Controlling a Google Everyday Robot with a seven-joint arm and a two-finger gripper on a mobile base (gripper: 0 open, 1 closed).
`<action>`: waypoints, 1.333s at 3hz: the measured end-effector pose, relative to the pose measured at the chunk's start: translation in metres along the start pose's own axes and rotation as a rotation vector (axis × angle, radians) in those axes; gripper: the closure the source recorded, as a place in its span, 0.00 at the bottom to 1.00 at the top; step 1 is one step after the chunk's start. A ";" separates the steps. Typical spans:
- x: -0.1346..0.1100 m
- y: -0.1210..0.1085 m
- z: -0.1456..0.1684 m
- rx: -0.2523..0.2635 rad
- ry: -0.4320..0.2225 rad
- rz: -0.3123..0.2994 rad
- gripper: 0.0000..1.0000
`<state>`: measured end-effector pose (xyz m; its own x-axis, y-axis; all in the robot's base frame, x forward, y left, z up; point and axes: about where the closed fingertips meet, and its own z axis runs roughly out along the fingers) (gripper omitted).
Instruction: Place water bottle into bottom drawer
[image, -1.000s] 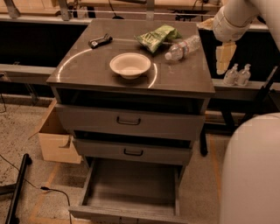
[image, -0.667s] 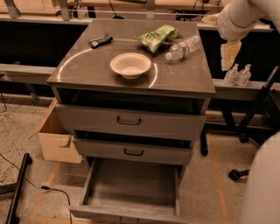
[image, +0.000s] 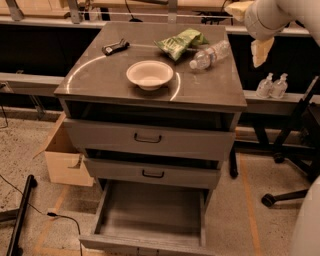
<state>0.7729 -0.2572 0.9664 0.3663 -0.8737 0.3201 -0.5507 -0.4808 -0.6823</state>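
Observation:
The water bottle (image: 211, 54), clear with a white cap, lies on its side at the back right of the grey cabinet's top (image: 100, 80). The bottom drawer (image: 150, 212) is pulled out and its flat floor is bare. My gripper (image: 250, 30) hangs in the air above the cabinet's back right corner, just right of and above the bottle and not touching it. Its cream fingers (image: 261, 51) are spread apart and hold nothing.
A white bowl (image: 150, 75), a green snack bag (image: 182, 42) and a small black tool (image: 115, 47) lie on the cabinet top. Two pump bottles (image: 272, 85) stand on a ledge to the right. A cardboard box (image: 62, 155) is on the left, and a chair base (image: 290, 185) on the right.
The gripper has risen a little near the cabinet's back right corner. The white arm body at the lower right has swung mostly out of the view. The bottle has not moved.

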 end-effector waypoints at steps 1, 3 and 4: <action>0.004 -0.016 0.013 0.023 0.022 -0.102 0.00; 0.007 -0.038 0.050 -0.009 0.028 -0.237 0.00; 0.001 -0.037 0.074 -0.044 0.005 -0.260 0.00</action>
<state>0.8493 -0.2346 0.9436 0.4961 -0.7208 0.4840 -0.4708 -0.6918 -0.5475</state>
